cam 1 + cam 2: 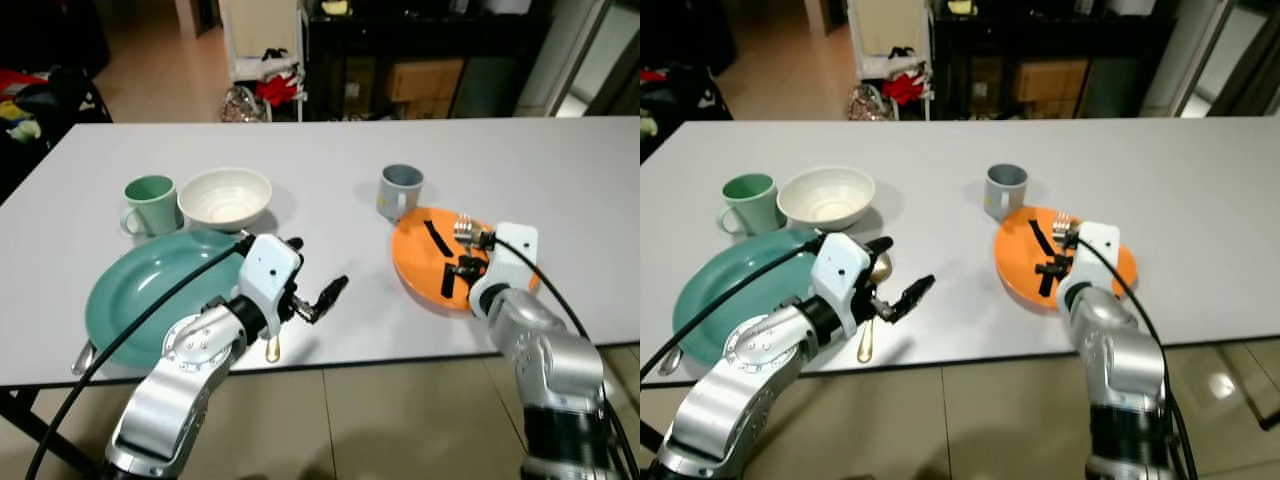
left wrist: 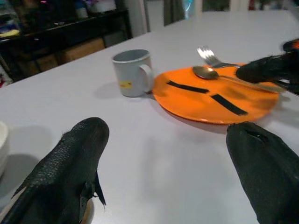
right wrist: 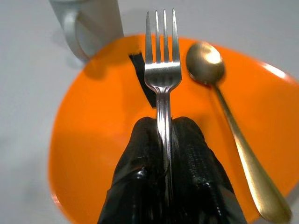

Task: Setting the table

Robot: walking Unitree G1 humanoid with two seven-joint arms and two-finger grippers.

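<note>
One fork [image 3: 162, 74], tines toward the mug [image 3: 88, 23], clamped in right gripper [image 3: 166, 140] jaws; left gripper [image 2: 168, 172] jaws apart.

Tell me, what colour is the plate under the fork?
The plate under the fork is orange with black strips; the right wrist view shows it best.

Colours on the white table [image 1: 330, 160]

An orange plate [image 1: 420, 268] with two black stripes carries a gold spoon [image 3: 233, 126], with a silver fork [image 3: 162, 74] held above it, the fork between black fingers [image 3: 140, 186]. Beside it stands a grey mug [image 1: 400, 190] with a yellow mark. A teal plate [image 1: 140, 290], mint-green mug [image 1: 150, 203] and cream bowl [image 1: 225, 197] sit together.
</note>
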